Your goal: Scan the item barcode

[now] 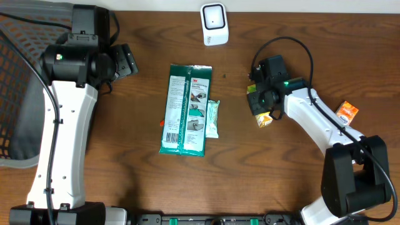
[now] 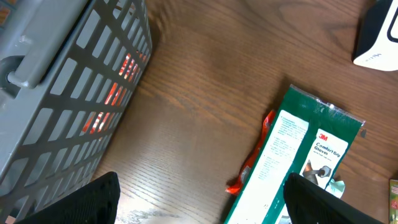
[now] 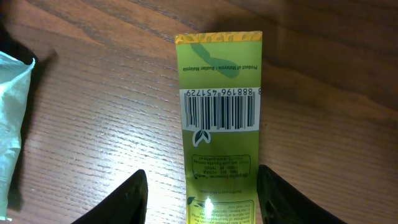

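right end effector (image 3: 202,186) parted, straddling yellow-green packet (image 3: 219,74), barcode (image 3: 219,109) up, not clamped; left end effector (image 2: 205,202) wide, empty.

Scanner (image 1: 214,24) behind glove pack (image 1: 185,109), basket (image 1: 14,69) at left

Left arm (image 1: 62,144) and right arm (image 1: 312,115): white shell links joined by black cylindrical joint housings. A black cable (image 1: 294,42) loops off the right wrist, beside a lit green indicator (image 1: 287,82). Right gripper (image 3: 200,186): matte black fingers with rounded tips.
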Controlling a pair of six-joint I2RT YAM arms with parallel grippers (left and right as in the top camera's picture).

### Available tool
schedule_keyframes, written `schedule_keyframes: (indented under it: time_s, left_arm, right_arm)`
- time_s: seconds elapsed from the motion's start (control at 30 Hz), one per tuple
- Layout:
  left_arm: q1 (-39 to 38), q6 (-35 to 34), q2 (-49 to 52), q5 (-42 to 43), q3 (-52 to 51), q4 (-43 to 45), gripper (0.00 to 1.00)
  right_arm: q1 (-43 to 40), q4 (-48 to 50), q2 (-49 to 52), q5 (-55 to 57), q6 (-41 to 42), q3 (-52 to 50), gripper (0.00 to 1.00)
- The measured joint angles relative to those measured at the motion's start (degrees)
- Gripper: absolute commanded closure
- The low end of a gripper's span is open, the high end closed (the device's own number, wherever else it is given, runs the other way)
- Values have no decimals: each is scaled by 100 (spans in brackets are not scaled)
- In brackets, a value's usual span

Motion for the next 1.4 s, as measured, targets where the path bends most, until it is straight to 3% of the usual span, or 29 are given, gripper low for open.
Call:
schedule_keyframes:
  time_s: [0.17, 0.47, 0.63, 0.9, 1.4]
  left_arm:
    - [0, 0, 0, 0, 0, 0, 15]
    - [0, 0, 0, 0, 0, 0, 15]
    - [0, 0, 0, 0, 0, 0, 15]
    - [0, 0, 0, 0, 0, 0, 15]
    - [0, 0, 0, 0, 0, 0, 15]
  right_arm:
    - [0, 0, 0, -33, 11, 0, 37]
    - [0, -144, 0, -37, 22, 0, 41]
    - [0, -162, 0, 63, 33, 0, 49]
    - [0, -199, 0, 155, 35, -31, 45]
    - [0, 153, 0, 203, 44, -396, 53]
